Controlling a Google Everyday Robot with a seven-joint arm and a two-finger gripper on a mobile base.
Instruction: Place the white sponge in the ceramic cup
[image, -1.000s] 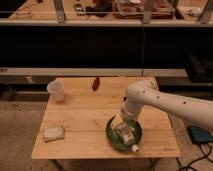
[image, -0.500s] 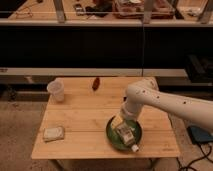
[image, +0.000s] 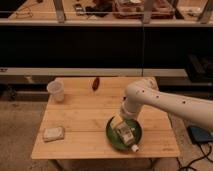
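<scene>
The white sponge (image: 53, 133) lies flat at the front left of the wooden table (image: 85, 120). The ceramic cup (image: 56, 90) stands upright at the back left corner, apart from the sponge. My white arm (image: 165, 102) reaches in from the right. My gripper (image: 121, 121) hangs below it over the dark green round dish (image: 113, 137) at the front right, far from both sponge and cup. A pale blocky bottle-like object (image: 125, 135) lies in the dish just below the gripper.
A small dark red object (image: 95, 83) lies at the back middle of the table. A dark shelf unit (image: 100, 45) stands behind the table. A blue object (image: 201, 134) and cables lie on the floor to the right.
</scene>
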